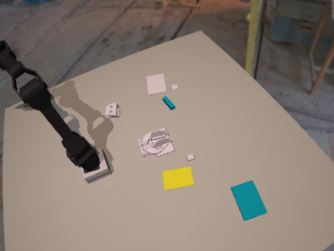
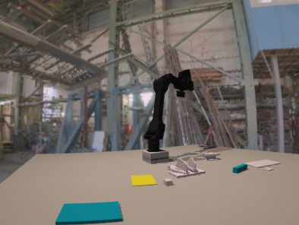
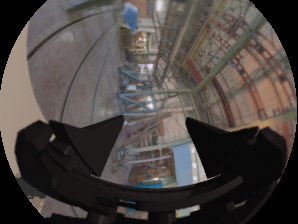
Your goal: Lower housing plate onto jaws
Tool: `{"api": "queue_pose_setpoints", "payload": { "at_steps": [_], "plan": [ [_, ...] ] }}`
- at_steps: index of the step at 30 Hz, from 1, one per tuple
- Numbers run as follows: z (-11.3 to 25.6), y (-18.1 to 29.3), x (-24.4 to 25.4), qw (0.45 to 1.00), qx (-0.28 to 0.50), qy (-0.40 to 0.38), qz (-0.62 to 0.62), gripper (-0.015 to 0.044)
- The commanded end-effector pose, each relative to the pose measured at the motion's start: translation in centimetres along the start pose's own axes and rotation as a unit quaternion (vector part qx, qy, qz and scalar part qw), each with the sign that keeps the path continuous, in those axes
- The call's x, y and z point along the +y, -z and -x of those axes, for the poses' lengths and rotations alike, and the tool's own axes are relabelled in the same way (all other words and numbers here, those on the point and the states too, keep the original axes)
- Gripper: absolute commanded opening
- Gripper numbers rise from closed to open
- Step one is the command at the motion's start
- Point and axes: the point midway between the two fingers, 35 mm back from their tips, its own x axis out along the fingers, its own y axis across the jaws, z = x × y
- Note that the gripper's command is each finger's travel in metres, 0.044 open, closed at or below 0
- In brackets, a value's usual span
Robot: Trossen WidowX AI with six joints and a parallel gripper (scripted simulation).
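My gripper [image 3: 155, 119] is open with nothing between its fingers. In the exterior view the hand is high above the table, away from all the parts. The pale base [image 1: 169, 148] [image 2: 198, 172] lies flat mid-table, with two upright fin-shaped jaws standing on it in the exterior view. A small pale piece [image 1: 112, 111] [image 2: 211, 156] with two dark holes, apparently the housing plate, sits apart from the base and seems raised on a support. The stubs and pins are too small to make out.
A yellow plate [image 1: 178, 178] [image 2: 143, 180], a teal plate [image 1: 249, 200] [image 2: 89, 212], a teal block [image 1: 169, 103] [image 2: 240, 168], a pale flat plate [image 1: 156, 84] [image 2: 262, 163] and two small pale pieces [image 1: 190, 157] [image 1: 174, 86] lie around the base. The arm's mount [image 1: 97, 174] [image 2: 155, 158] stands near.
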Motion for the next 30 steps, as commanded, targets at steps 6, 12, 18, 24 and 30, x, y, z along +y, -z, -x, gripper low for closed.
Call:
{"api": "queue_pose_setpoints", "payload": {
  "at_steps": [6, 12, 18, 24, 30],
  "plan": [
    [5.1, 6.2, 2.9, 0.989, 0.136, -0.034, -0.054, 0.044],
    [8.9, 9.5, 4.9, 0.97, 0.219, -0.059, -0.084, 0.044],
    [13.4, 12.1, 7.2, 0.943, 0.301, -0.089, -0.113, 0.044],
    [18.2, 13.9, 9.7, 0.907, 0.377, -0.122, -0.143, 0.044],
    [23.3, 14.8, 12.2, 0.863, 0.446, -0.158, -0.175, 0.044]
  ]
}}
